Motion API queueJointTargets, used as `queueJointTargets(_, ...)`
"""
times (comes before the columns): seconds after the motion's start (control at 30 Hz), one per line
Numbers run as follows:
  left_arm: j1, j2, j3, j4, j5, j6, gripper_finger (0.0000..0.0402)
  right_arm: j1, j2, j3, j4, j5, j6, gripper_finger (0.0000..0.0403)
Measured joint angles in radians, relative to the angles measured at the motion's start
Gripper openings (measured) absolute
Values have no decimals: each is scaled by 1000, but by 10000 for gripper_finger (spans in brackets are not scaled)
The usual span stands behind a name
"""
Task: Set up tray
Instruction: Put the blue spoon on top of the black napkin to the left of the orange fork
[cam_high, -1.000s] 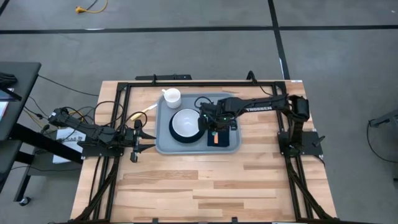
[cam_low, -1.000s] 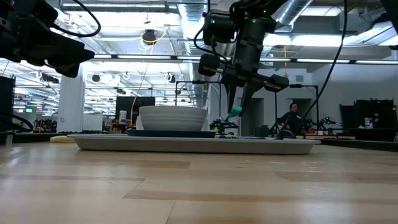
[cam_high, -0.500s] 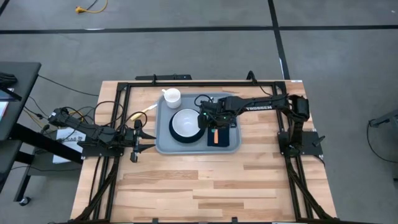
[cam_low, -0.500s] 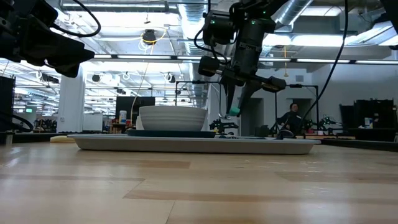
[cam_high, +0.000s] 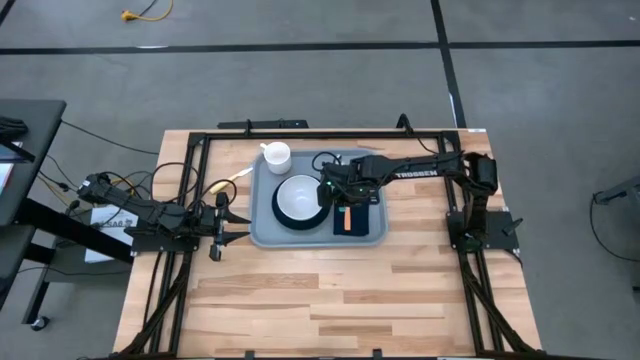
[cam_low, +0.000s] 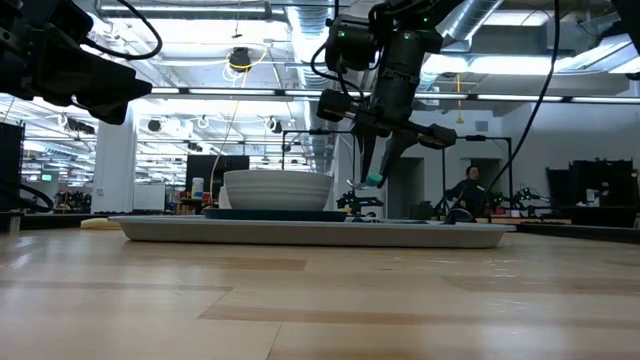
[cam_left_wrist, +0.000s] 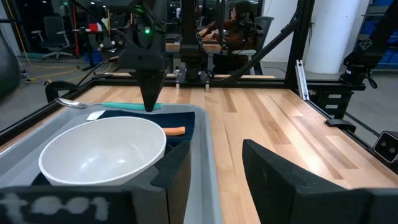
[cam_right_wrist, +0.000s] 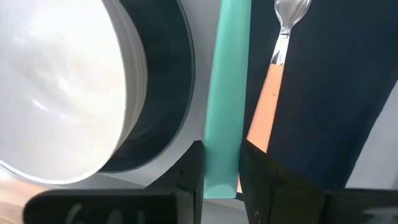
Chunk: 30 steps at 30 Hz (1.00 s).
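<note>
The right hand (cam_right_wrist: 221, 174), clamped on a teal utensil handle (cam_right_wrist: 225, 93), hovers over the tray (cam_high: 262, 232) mid-desk. Lower it straight onto the navy cloth (cam_high: 372, 222), beside the orange-handled spoon (cam_right_wrist: 273, 81), clear of the white bowl (cam_high: 298, 197). The left hand (cam_high: 222, 228) waits half-open.

I count one light grey-blue plastic tray (cam_high: 265, 232), one white round bowl (cam_high: 297, 197), one white cup (cam_high: 276, 155), one dark navy cloth (cam_high: 357, 224), two dark arms

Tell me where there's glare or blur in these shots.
Low view: bright ceiling lights leave the right gripper backlit. Left wrist view: the left gripper's own fingers blur up close. Right wrist view: soft sheen on the white ceramic bowl.
</note>
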Motion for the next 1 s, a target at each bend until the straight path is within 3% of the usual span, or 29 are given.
queueJointTargets(0.4,0,0,0,0,0,0,135,12,0,0,-34,21,17,60)
queueJointTargets(0.57,0,0,0,0,0,0,135,17,55,-4,-51,-2,16,60)
queueJointTargets(1.0,0,0,0,0,0,0,135,29,82,2,14,-28,39,60)
